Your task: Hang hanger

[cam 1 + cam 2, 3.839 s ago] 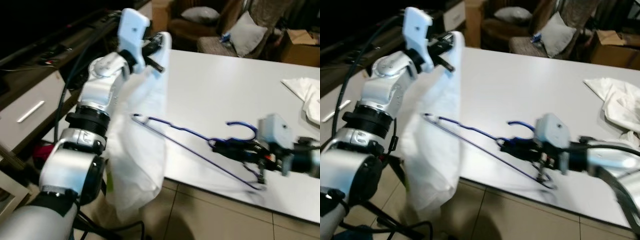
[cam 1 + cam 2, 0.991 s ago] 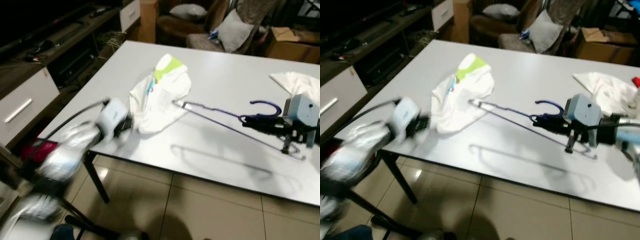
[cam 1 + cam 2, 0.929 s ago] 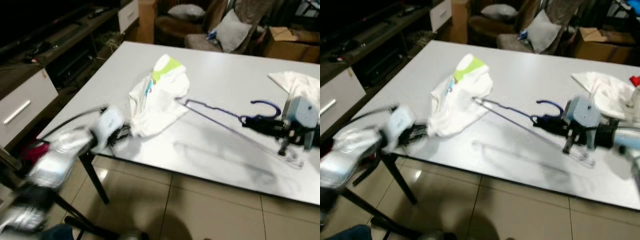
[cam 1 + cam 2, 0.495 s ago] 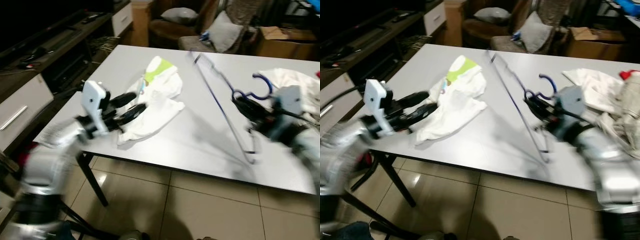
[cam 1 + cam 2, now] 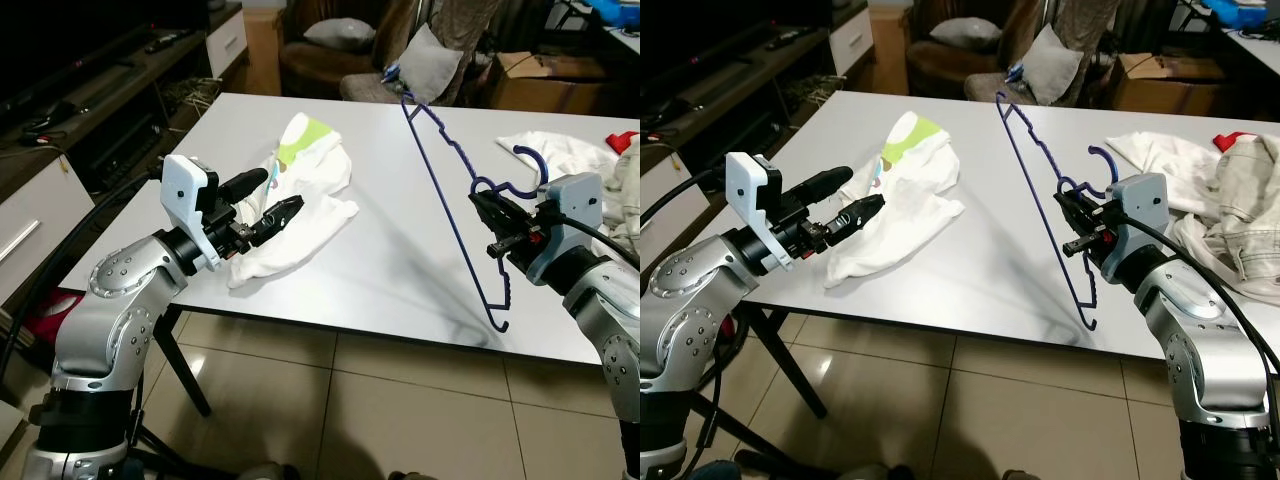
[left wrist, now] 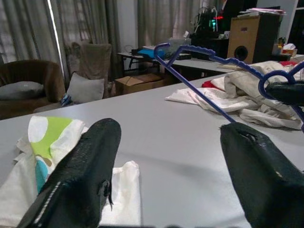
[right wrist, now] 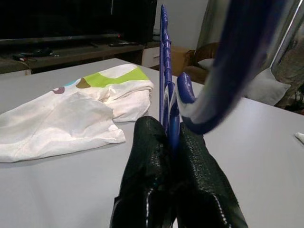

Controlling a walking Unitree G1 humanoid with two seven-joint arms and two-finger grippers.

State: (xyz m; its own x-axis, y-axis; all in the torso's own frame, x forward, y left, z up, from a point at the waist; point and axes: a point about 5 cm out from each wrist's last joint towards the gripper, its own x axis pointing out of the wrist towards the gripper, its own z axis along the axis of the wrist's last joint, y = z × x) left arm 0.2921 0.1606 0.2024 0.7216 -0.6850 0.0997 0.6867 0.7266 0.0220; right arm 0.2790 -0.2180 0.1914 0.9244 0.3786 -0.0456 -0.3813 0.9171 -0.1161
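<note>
The left gripper [image 5: 262, 200] reaches toward 2 o'clock, fingers spread, while the right gripper [image 5: 1072, 226] points toward 10 o'clock, fingers pinched together.

Camera layout: my 2 head views, 2 wrist views.
Head pair looks down across the white table [image 5: 400, 250]. Each wrist camera sits low, close along its fingers; all 4 share the white garment [image 5: 902, 205].
</note>
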